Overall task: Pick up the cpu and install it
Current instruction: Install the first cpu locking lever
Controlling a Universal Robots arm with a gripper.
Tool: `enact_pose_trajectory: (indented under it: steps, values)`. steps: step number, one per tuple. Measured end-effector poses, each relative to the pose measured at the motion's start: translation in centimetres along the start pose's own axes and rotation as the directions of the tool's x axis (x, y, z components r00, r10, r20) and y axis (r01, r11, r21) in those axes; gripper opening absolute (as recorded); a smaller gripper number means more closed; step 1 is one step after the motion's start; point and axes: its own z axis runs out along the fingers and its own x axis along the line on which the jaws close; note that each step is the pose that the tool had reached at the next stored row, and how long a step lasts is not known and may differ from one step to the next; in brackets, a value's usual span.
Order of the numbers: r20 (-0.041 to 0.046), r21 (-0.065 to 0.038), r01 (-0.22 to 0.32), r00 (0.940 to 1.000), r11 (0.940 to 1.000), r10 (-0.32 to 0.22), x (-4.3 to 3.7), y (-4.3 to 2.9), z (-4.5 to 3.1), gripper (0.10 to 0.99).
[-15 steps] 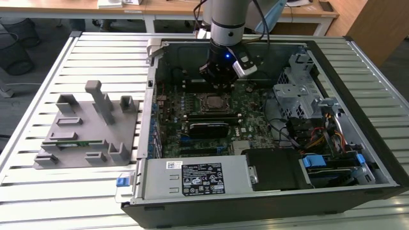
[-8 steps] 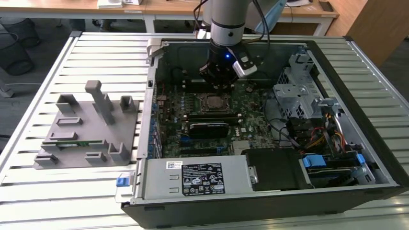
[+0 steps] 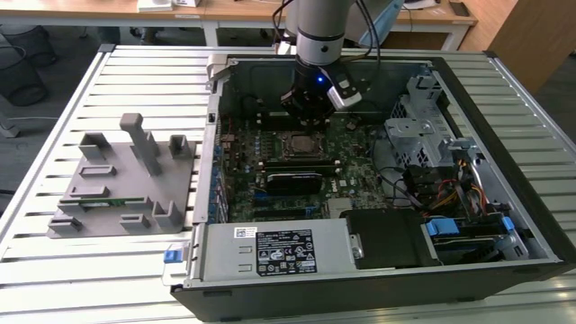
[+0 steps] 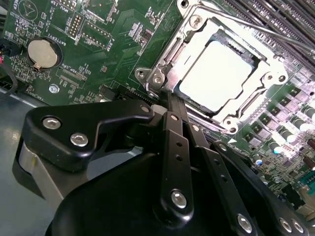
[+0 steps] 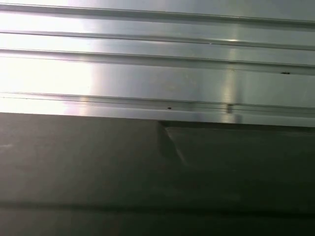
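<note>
While one robot arm reaches down into an open computer case, a single cpu lies flat in the one metal-framed socket on the green motherboard, its pale silvery top facing up. In the exterior view the gripper hangs just above the socket, near the middle of the board. One grey fixture block sits well apart on the slatted table, toward the exterior view's left, with a thin green memory stick resting in it. The case walls ring the board on all sides; drive cages and a bundle of cables crowd the exterior view's right, and a silvery power supply lines the near edge, leaving open room mostly straight above the socket. In the second wrist view the gripper's black fingers appear drawn close together, tips beside the socket frame's corner, pinching nothing. One round coin battery sits on the board.
</note>
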Motion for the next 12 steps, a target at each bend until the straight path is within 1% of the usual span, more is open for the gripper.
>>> enact_pose_trajectory:
  steps: [3,6,10,12]
  values:
    - [0.0002,-0.011,0.000,1.0000,0.9999,0.000,0.01,-0.01,-0.02,0.106]
    - [0.0021,-0.015,0.000,1.0000,0.9999,0.000,-0.03,0.05,-0.23,0.106]
    - [0.0008,-0.013,0.000,1.0000,0.9999,0.000,-0.02,-0.01,-1.22,0.106]
    - [0.0007,-0.013,0.000,1.0000,0.9999,0.000,-0.02,-0.02,-1.54,0.106]
